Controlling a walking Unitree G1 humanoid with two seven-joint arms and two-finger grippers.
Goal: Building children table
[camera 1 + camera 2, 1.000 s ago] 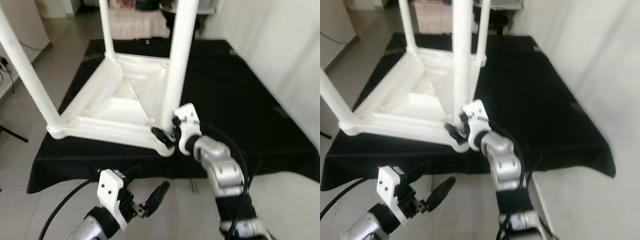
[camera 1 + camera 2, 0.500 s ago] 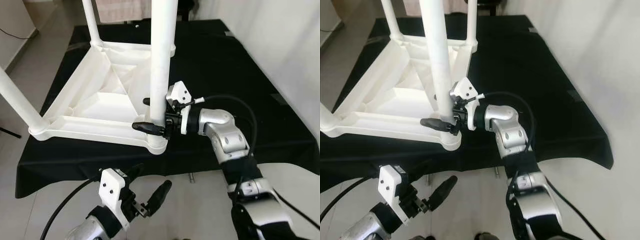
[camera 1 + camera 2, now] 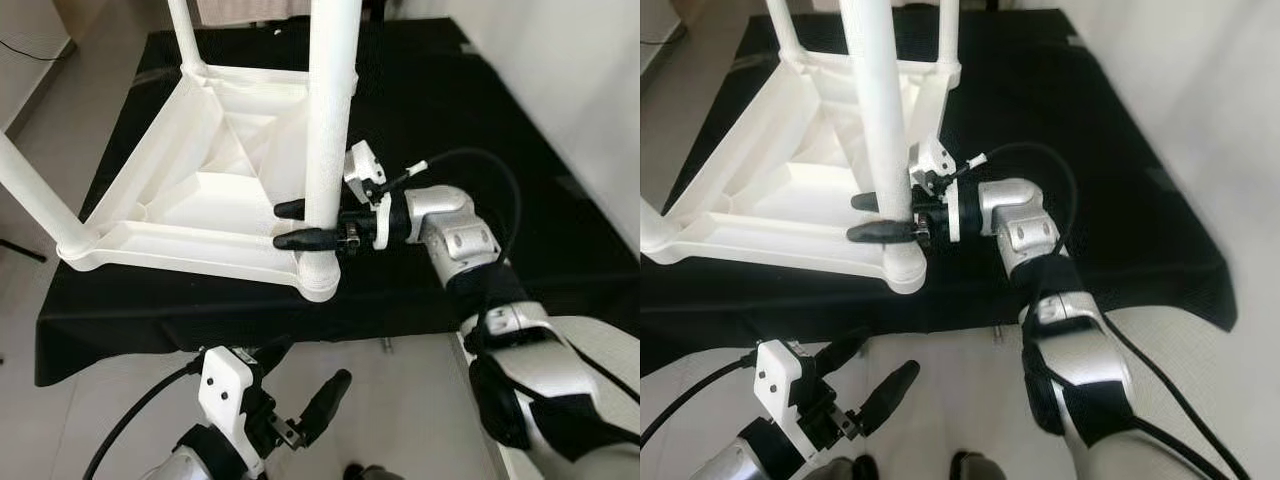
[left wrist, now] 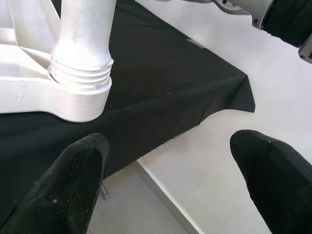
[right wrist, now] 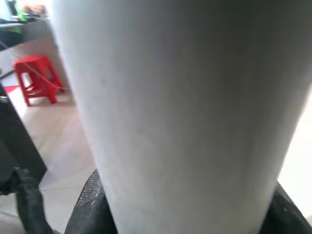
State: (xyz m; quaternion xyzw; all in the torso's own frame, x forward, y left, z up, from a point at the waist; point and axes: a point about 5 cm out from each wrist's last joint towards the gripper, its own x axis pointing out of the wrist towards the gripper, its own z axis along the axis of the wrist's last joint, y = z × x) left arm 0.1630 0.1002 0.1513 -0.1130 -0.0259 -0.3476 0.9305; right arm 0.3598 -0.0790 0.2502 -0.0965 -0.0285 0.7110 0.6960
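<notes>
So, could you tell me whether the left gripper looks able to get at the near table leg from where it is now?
Probably yes: the left gripper hangs open below the black cloth's edge, nothing between it and the leg. The right gripper already straddles the leg's base, so it should aim higher.

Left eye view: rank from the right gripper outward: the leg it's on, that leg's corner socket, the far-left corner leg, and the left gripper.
1. Near leg: between the right gripper's fingers.
2. Corner socket: just beneath it.
3. Left gripper: low, off the table edge.
4. Far-left leg: at the tabletop's opposite corner.
</notes>
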